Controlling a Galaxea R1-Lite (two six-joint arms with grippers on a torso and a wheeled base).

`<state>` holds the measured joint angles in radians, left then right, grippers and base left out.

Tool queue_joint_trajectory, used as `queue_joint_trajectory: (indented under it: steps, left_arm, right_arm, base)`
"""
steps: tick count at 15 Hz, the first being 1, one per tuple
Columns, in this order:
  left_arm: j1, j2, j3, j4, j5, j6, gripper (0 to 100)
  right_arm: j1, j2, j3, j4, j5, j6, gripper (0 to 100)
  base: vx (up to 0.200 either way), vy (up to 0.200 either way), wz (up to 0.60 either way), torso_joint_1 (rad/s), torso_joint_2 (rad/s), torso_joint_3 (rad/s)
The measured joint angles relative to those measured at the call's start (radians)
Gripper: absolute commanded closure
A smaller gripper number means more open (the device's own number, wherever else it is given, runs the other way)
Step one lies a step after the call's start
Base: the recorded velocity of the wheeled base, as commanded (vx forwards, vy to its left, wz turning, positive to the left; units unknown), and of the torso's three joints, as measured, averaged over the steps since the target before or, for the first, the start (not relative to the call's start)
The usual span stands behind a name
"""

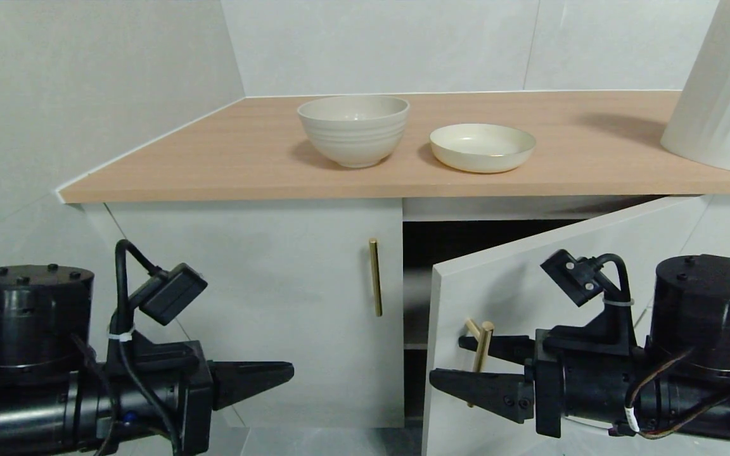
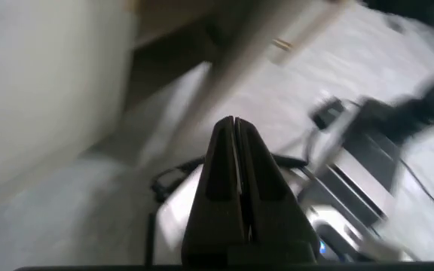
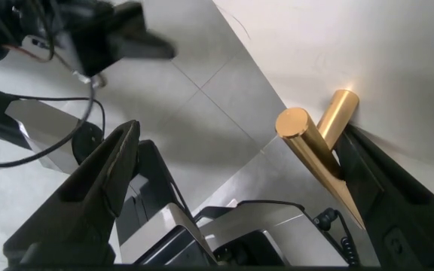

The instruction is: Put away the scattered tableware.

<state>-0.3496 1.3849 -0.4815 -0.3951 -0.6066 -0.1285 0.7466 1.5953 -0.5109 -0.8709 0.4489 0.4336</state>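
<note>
Straddling the ajar cabinet door's (image 1: 530, 266) upright gold handle (image 1: 483, 347), right gripper (image 1: 447, 361) gapes; left gripper (image 1: 286, 370) clenched, empty; bowl (image 1: 354, 130) & dish (image 1: 482, 147) overhead, nr counter's (image 1: 213, 168) front edge.

Centre frame: a cream bowl (image 1: 353, 130) banded with horizontal ridges, and a paler, glossy cream shallow dish (image 1: 482, 147), on a light wood-grain countertop (image 1: 213, 164). Below, plain white cabinet doors (image 1: 263, 304) with brass-gold handles (image 1: 374, 277). Upper right, a white, vertically fluted object (image 1: 726, 95).
</note>
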Motion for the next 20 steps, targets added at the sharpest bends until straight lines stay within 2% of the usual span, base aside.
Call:
queue_joint_trajectory:
  steps: [2,5,7,10,11,13,17,18,20]
  left_arm:
    - [-0.009,0.039,-0.013,-0.054,0.051,-0.007,100]
    - [-0.105,0.098,-0.029,-0.112,0.145,-0.039,100]
    - [-0.179,0.154,-0.101,-0.123,0.194,-0.046,100]
    - [-0.257,0.254,-0.217,-0.160,0.244,-0.052,100]
    - [-0.277,0.282,-0.231,-0.206,0.247,-0.064,100]
    - [-0.300,0.343,-0.227,-0.343,0.255,-0.109,100]
    - [-0.324,0.501,-0.199,-0.724,0.289,-0.165,100]
    - [-0.344,0.533,-0.194,-0.772,0.305,-0.185,100]
    - [-0.364,0.568,-0.193,-0.819,0.313,-0.190,100]
  right_arm:
    - [0.000,0.000,-0.001,0.001,-0.001,0.000,0]
    - [0.000,-0.004,-0.003,0.004,-0.001,0.000,0]
    - [0.000,-0.007,-0.003,0.005,-0.001,0.000,0]
    - [0.000,-0.015,-0.001,0.006,0.000,0.000,0]
    - [-0.001,-0.020,-0.001,0.004,0.000,0.001,0]
    - [-0.011,-0.032,-0.001,0.003,0.004,0.001,0]
    - [-0.016,-0.041,-0.001,0.007,0.002,0.000,0]
    - [-0.017,-0.042,-0.001,0.009,0.001,0.000,0]
    - [-0.017,-0.041,-0.001,0.011,0.001,-0.001,0]
  base:
    - [0.000,0.000,0.00,0.000,0.00,0.000]
    - [0.000,0.000,0.00,0.000,0.00,0.000]
    - [0.000,0.000,0.00,0.000,0.00,0.000]
    - [0.000,0.000,0.00,0.000,0.00,0.000]
    - [0.000,0.000,0.00,0.000,0.00,0.000]
    - [0.000,0.000,0.00,0.000,0.00,0.000]
    - [0.000,0.000,0.00,0.000,0.00,0.000]
    - [0.000,0.000,0.00,0.000,0.00,0.000]
    - [0.000,0.000,0.00,0.000,0.00,0.000]
